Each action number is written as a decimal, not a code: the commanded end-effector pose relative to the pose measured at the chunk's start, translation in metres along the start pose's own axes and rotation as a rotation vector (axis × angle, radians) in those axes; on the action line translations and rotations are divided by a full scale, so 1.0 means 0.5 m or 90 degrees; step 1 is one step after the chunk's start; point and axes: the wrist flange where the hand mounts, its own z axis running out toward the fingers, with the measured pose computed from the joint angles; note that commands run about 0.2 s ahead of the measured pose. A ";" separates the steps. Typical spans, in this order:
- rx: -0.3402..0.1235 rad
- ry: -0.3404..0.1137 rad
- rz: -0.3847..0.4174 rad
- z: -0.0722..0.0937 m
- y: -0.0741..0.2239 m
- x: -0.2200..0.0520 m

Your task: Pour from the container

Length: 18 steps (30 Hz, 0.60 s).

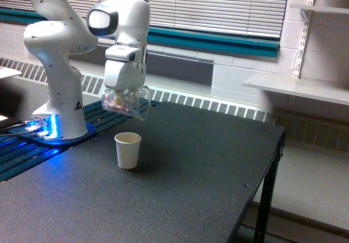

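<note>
One paper cup stands upright on the dark surface. Above and slightly behind it, toward the exterior view's left, the tool is closed on the clear container, held tilted in the air; reddish bits show through its wall.

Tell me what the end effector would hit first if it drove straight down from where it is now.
Likely the black table, just behind or beside the white paper cup. The end effector points sideways holding the tilted clear container; the cup sits roughly beneath, but depth is unclear.
</note>
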 end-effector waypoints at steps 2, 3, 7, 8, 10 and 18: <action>-0.020 -0.024 -0.002 0.019 0.012 -0.027; -0.020 -0.025 -0.002 0.019 0.011 -0.028; -0.021 -0.030 -0.006 0.017 0.004 -0.033; -0.022 -0.030 -0.006 0.017 0.004 -0.034; -0.024 -0.031 -0.006 0.017 0.004 -0.035; -0.029 -0.036 -0.001 0.016 0.003 -0.040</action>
